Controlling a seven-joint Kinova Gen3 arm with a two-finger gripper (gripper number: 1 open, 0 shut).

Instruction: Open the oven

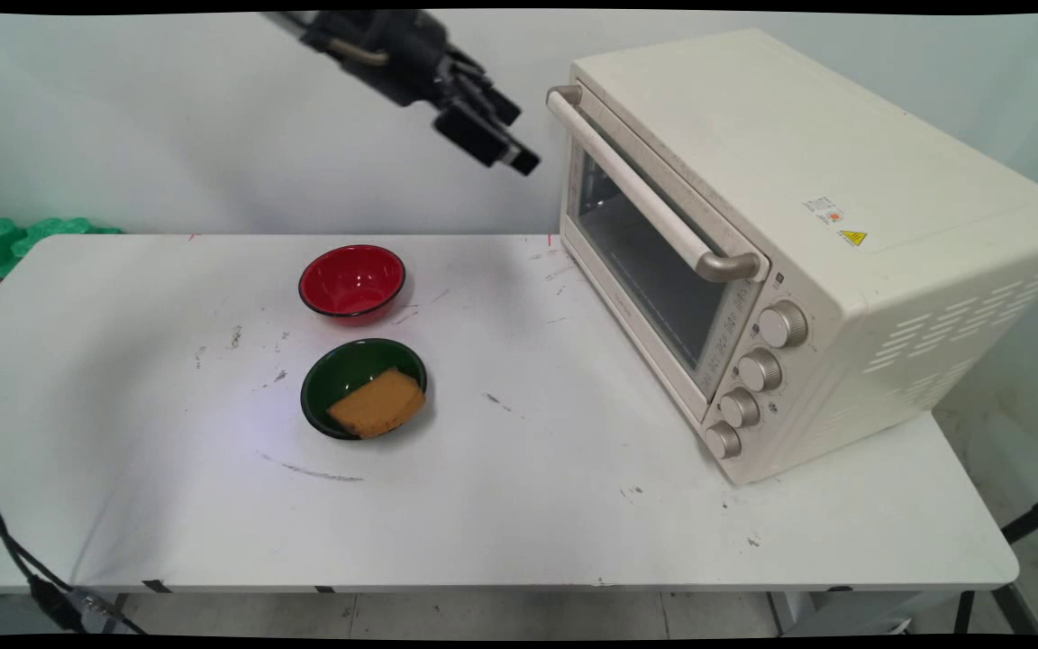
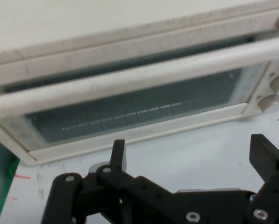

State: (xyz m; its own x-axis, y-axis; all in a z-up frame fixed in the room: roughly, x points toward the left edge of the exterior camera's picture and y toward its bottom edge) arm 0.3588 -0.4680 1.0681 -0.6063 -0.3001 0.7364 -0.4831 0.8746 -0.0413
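Cream-coloured enamel covers the toaster oven that stands on the right half of the white bench, its door shut and its long pale handle lying across the glass front. The black end effector is held high in the air just beside the upper left end of that handle, not touching it; in the hand view its two fingers are seen spread well apart with nothing between them, and the oven's window and handle fill the picture ahead. Four knobs are lined down the oven's right front. Well apart to the left, a red bowl sits empty, and nearer the camera a green bowl holds a slice of toast-coloured bread.
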